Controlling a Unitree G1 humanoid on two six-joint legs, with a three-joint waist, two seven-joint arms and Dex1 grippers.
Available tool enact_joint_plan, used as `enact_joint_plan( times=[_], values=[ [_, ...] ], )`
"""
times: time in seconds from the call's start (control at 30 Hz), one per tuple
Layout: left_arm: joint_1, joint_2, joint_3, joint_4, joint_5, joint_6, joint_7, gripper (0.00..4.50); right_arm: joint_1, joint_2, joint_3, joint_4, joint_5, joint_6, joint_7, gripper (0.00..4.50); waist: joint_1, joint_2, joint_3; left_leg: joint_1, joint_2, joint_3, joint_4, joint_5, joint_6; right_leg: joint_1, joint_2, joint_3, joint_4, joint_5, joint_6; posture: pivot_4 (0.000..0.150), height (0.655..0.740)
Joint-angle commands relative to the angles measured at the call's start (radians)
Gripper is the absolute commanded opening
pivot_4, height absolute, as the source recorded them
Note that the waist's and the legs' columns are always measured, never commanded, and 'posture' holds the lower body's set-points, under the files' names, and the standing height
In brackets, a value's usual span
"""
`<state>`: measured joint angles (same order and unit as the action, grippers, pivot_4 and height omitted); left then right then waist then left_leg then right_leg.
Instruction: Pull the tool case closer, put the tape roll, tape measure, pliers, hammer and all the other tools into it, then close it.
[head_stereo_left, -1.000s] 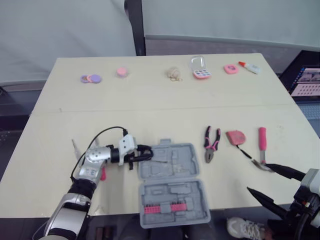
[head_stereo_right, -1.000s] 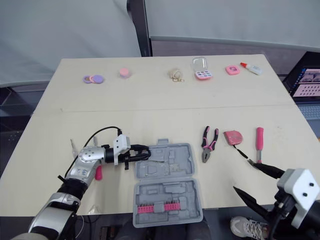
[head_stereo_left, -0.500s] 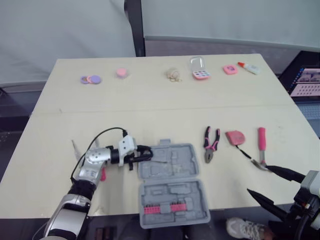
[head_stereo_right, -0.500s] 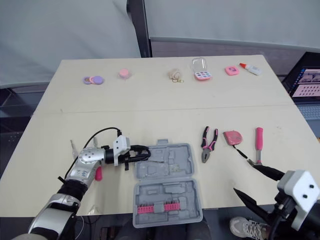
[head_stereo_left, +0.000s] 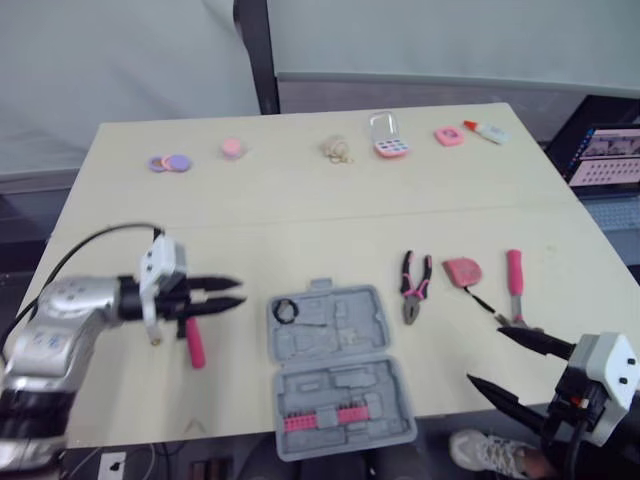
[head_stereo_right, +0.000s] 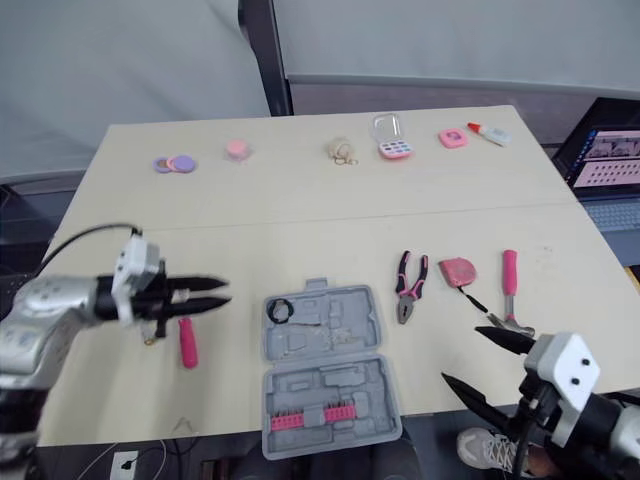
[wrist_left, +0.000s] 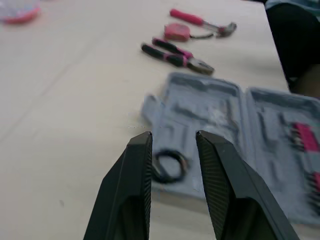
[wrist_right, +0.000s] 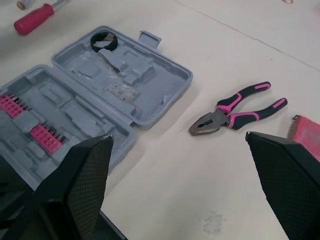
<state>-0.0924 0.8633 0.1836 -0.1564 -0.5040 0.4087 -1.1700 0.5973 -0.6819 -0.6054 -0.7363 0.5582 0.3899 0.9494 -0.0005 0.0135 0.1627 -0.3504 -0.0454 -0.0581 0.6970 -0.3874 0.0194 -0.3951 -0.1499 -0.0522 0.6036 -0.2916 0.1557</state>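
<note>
The grey tool case (head_stereo_left: 335, 345) lies open near the table's front edge, with a row of pink bits (head_stereo_left: 325, 420) in its near half. A black tape roll (head_stereo_left: 285, 311) rests in the far half's left corner. My left gripper (head_stereo_left: 238, 292) hovers just left of the case, open and empty; in the left wrist view the tape roll (wrist_left: 169, 166) lies beyond its fingers (wrist_left: 137, 170). A pink-handled screwdriver (head_stereo_left: 193, 342) lies below that gripper. Right of the case lie the pliers (head_stereo_left: 411, 285), tape measure (head_stereo_left: 461, 270) and hammer (head_stereo_left: 515, 290). My right gripper (head_stereo_left: 485, 356) stands wide open near the hammer's head.
Small items line the far edge: purple discs (head_stereo_left: 168, 162), a pink disc (head_stereo_left: 231, 147), rubber bands (head_stereo_left: 338, 150), a pink compact (head_stereo_left: 385, 135), a pink box (head_stereo_left: 447, 136), a glue bottle (head_stereo_left: 484, 131). A laptop (head_stereo_left: 610, 155) stands off the table's right.
My left gripper has drawn back to the left from the case's corner, and the tape roll now lies in the case. The head view has shifted a little.
</note>
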Motion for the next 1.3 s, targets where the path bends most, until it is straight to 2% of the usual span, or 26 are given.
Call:
enact_joint_plan(
  times=[0.03,0.1,0.23,0.43,0.67,0.93,0.97,1.03,1.07,1.27,1.3],
  values=[
    [0.176,0.035,0.133,-0.114,-0.047,0.047,-0.006,1.51,-0.033,-0.022,0.040,0.018,-0.002,-0.032,0.021,4.50,-0.001,0.000,0.000,0.000,0.000,0.000,0.000,0.000,0.000,0.000,0.000,0.000,0.000,0.000,0.000,0.150,0.7400],
    [0.280,0.030,0.191,-0.157,-0.052,0.057,0.005,1.51,-0.055,-0.034,0.065,0.033,-0.004,-0.036,0.027,4.50,0.004,-0.001,0.001,0.000,0.001,0.000,0.001,0.000,0.000,0.001,0.001,0.000,-0.002,0.000,0.000,0.150,0.7400],
    [0.553,-0.048,0.322,-0.307,-0.056,0.095,0.071,1.51,-0.083,-0.080,0.115,0.079,-0.009,-0.041,0.078,4.50,0.020,-0.001,0.000,-0.001,0.001,0.000,0.001,-0.001,0.001,0.003,0.000,0.001,-0.007,0.000,-0.001,0.150,0.7400],
    [0.783,-0.213,0.351,-0.424,-0.024,0.068,0.192,1.51,-0.088,-0.113,0.149,0.113,-0.024,-0.040,0.099,4.50,0.030,-0.001,0.000,-0.001,0.001,0.000,0.002,-0.002,0.001,0.006,0.000,0.002,-0.013,-0.001,-0.001,0.150,0.7400],
    [0.832,-0.274,0.304,-0.387,0.045,0.004,0.249,1.51,-0.006,-0.086,0.122,0.111,-0.057,-0.032,0.064,4.50,0.031,-0.001,0.000,-0.001,0.001,0.001,0.002,-0.002,0.001,0.005,0.001,0.002,-0.014,-0.001,-0.002,0.150,0.7400],
    [0.780,-0.297,0.254,-0.260,0.031,-0.097,0.205,1.51,0.095,-0.035,0.083,0.097,-0.053,-0.055,0.061,4.50,0.026,-0.001,0.000,-0.001,0.003,0.004,0.001,-0.003,0.001,0.004,0.001,0.002,-0.013,-0.001,-0.002,0.150,0.7400],
    [0.763,-0.295,0.251,-0.239,0.023,-0.103,0.198,0.96,0.100,-0.032,0.080,0.102,-0.056,-0.056,0.058,4.25,0.027,-0.001,0.000,-0.001,0.003,0.005,0.001,-0.004,0.001,0.004,0.001,0.002,-0.013,-0.001,-0.002,0.150,0.7400],
    [0.726,-0.283,0.244,-0.189,0.018,-0.118,0.177,0.21,0.115,-0.029,0.075,0.112,-0.063,-0.060,0.061,3.62,0.028,-0.001,0.000,-0.001,0.003,0.005,0.001,-0.004,0.001,0.004,0.001,0.002,-0.013,-0.001,-0.002,0.150,0.7400],
    [0.718,-0.282,0.241,-0.167,0.017,-0.124,0.168,0.00,0.119,-0.027,0.074,0.114,-0.064,-0.061,0.061,3.11,0.028,-0.001,0.000,-0.001,0.003,0.005,0.002,-0.004,0.001,0.004,0.001,0.002,-0.013,-0.001,-0.002,0.150,0.7400],
    [0.743,-0.300,0.227,-0.106,0.029,-0.197,0.127,0.00,0.134,-0.010,0.079,0.121,-0.071,-0.063,0.054,0.13,0.024,-0.002,0.000,0.000,0.003,0.006,0.001,-0.005,0.001,0.004,0.001,0.001,-0.013,-0.001,-0.002,0.150,0.7400],
    [0.748,-0.303,0.225,-0.103,0.033,-0.206,0.129,0.00,0.135,-0.010,0.080,0.122,-0.072,-0.058,0.052,0.02,0.024,-0.002,0.000,0.000,0.004,0.007,0.001,-0.005,0.001,0.003,0.001,0.001,-0.013,-0.001,-0.002,0.150,0.7400]
  ],
)
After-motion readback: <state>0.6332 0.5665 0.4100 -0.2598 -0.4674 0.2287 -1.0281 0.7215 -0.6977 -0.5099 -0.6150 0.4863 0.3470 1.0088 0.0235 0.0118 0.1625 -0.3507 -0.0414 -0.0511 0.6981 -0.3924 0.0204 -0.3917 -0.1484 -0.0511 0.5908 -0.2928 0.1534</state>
